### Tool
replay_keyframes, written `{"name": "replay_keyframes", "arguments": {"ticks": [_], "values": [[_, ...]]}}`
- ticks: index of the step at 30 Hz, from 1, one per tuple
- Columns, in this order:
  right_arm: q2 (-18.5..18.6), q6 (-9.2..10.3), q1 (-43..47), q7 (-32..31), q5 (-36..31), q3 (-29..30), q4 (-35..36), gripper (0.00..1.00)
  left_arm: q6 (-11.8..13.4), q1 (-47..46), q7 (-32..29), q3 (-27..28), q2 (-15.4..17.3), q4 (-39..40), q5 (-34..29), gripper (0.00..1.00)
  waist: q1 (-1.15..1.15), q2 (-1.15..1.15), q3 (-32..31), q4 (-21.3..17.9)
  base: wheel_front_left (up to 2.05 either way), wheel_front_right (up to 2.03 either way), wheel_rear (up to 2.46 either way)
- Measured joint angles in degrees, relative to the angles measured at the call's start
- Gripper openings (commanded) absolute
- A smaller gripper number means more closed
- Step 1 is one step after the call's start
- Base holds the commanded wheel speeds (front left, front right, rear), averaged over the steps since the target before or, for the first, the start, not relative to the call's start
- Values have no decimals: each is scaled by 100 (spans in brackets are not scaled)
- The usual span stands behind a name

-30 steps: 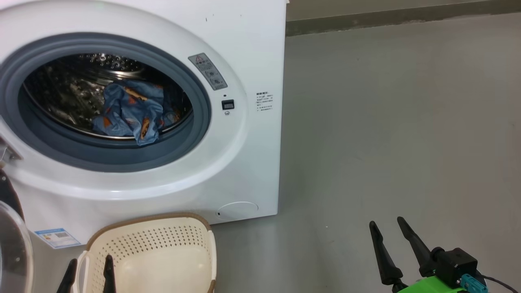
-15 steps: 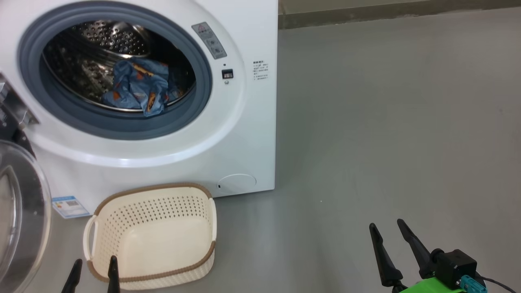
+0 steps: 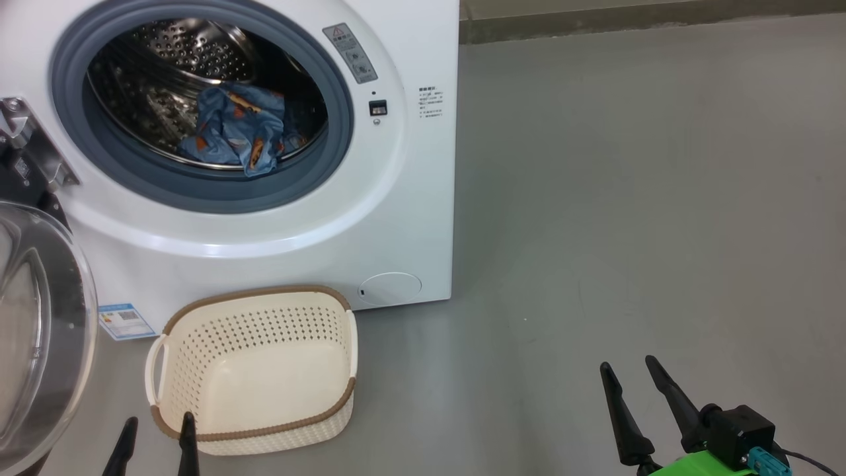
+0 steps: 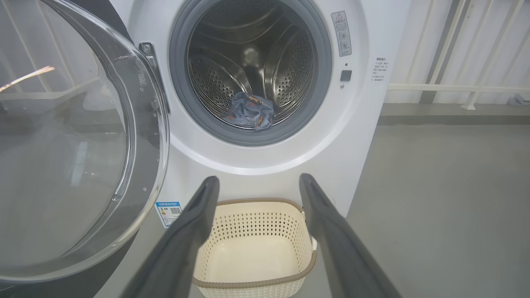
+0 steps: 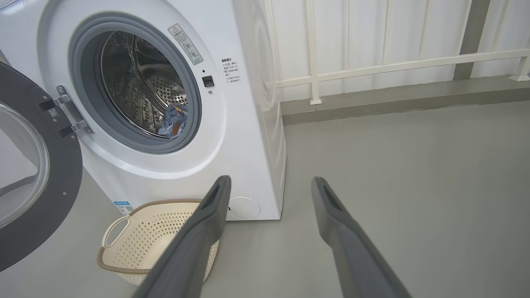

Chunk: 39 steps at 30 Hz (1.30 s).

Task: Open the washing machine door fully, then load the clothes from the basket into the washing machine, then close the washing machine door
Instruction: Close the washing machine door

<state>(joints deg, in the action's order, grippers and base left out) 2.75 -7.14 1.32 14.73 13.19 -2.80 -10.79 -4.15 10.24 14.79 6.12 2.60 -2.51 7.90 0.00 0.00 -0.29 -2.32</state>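
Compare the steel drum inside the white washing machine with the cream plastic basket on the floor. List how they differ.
Contents: the shiny steel drum holds the light blue printed clothes; the cream plastic basket with a brown rim is empty.
Opening: the drum faces sideways; the basket opens upward.
Shape: the drum is round; the basket is a rounded rectangle.
Shared: both have perforated walls.

Unblocked washing machine (image 3: 410, 198) mouth above basket (image 3: 251, 330); door (image 3: 46, 317) aside left, apparently fully
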Motion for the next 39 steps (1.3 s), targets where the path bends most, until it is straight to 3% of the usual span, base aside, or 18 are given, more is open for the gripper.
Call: {"name": "replay_keyframes", "arguments": {"ticks": [39], "values": [[0, 0, 10, 0, -1, 5, 24, 100, 37, -4, 0, -165, -1, 76, 94, 100, 0, 0, 55, 208, 0, 0, 0]]}}
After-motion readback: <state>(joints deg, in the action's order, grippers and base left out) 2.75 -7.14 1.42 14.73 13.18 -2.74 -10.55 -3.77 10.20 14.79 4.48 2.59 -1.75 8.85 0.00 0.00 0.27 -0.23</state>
